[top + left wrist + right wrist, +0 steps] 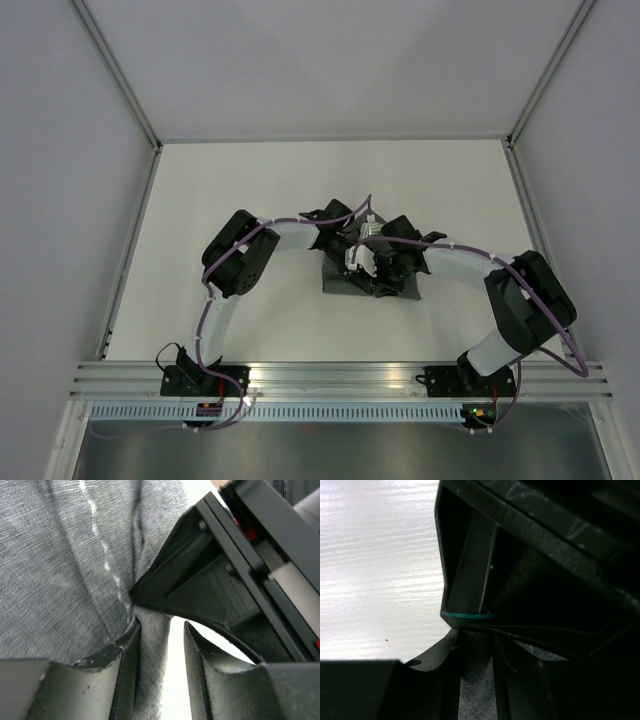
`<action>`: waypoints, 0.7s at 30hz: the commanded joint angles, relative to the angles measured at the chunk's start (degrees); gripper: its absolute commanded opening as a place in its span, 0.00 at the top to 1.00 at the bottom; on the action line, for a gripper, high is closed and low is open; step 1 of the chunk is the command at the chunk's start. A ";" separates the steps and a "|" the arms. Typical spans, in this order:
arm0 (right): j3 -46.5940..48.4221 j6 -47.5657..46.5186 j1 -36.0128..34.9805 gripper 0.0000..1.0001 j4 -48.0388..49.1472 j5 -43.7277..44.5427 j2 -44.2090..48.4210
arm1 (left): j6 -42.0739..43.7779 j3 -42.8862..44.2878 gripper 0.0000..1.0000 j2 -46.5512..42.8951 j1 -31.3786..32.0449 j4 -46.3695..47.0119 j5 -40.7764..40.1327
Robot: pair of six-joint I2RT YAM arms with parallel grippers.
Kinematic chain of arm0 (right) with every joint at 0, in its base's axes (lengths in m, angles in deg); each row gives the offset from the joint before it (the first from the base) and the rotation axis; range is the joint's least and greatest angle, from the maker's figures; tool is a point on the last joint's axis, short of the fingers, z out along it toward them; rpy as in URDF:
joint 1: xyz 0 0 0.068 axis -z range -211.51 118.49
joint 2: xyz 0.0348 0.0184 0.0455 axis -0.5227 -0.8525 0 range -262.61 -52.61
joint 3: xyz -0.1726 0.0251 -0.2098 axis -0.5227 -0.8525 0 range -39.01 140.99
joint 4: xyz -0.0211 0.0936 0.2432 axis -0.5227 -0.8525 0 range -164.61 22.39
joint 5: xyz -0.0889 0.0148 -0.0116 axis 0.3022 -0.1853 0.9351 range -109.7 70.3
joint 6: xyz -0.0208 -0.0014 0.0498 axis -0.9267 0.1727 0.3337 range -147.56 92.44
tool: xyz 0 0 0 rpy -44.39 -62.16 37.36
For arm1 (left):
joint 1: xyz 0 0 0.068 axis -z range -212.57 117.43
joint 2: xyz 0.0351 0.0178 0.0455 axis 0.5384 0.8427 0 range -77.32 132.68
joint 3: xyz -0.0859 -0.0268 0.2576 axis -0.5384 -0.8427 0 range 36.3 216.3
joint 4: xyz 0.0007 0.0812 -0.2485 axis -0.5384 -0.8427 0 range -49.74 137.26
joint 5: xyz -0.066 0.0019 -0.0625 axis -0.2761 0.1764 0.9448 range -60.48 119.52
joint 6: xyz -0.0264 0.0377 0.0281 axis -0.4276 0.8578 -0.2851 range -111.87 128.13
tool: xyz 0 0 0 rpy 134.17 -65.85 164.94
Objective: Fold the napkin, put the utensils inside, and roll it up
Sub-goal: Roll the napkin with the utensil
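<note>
The dark grey napkin (340, 282) lies folded small at the middle of the table, partly under both grippers. My left gripper (350, 240) and right gripper (380, 270) meet tip to tip over it. In the left wrist view the napkin (65, 570) shows its pale stitching. A fold of it stands between the left gripper's (160, 635) jaws, against one finger (125, 680), with a bright gap to the other finger. In the right wrist view the right gripper (475, 647) is shut on a fold of napkin (477, 690). I cannot make out the utensils.
White table (230, 200) with white walls on three sides and a metal rail (340, 378) at the near edge. Each wrist view is largely filled by the other gripper's black body (235, 580) (530, 555).
</note>
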 commanded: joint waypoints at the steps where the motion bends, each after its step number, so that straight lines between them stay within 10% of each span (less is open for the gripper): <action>1: 3.84 -3.91 1.98 0.91 -9.47 -6.91 -4.84 | -3.32 -2.24 0.53 -4.42 -1.95 2.31 -8.96; 21: 27.75 -12.00 7.69 0.91 -34.44 -12.99 -30.95 | -14.41 -25.61 0.48 -36.85 -7.58 25.59 -47.81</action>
